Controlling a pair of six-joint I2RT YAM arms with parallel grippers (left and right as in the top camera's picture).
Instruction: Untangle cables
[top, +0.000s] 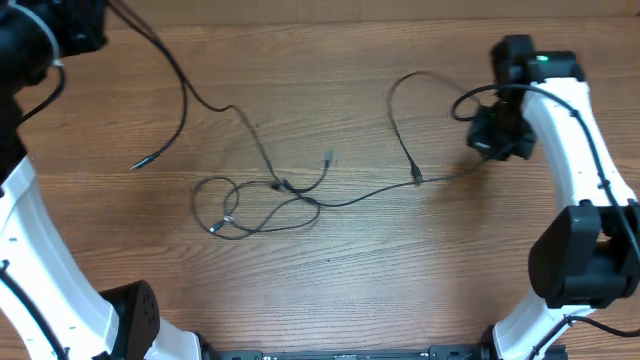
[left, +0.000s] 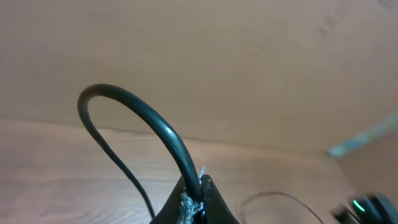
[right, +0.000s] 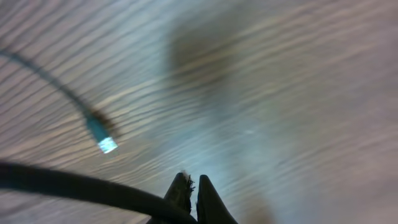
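1. Overhead view: the cables (top: 283, 186) lie on the wooden surface (top: 400, 290). Most of them cross in a loose tangle of loops left of centre.
2. Overhead view: two black strands run down from the upper-left corner. One ends in a free plug (top: 135, 165) that lies apart from the tangle, and the other enters the tangle.
3. Overhead view: a rightward strand (top: 370, 195) leaves the tangle, passes a small connector (top: 417, 180) and reaches my right end effector (top: 497, 140) at the right side of the surface. A tall loop (top: 392, 100) rises from the connector and curves toward the same end effector.
4. Left wrist view: my left end effector (left: 200, 186) has its fingers pressed together on a black cable (left: 155, 121). This cable arches up out of the grip and drops back down on the left, with the surface blurred behind it.
5. Right wrist view: my right end effector (right: 193, 185) hangs close over the surface with its fingers together. The rightward strand comes in from the left edge and meets them at their base. The picture is blurred, but the strand appears pinched there.
6. Right wrist view: a pale-tipped plug (right: 102, 140) lies on the surface to the left of my fingers.
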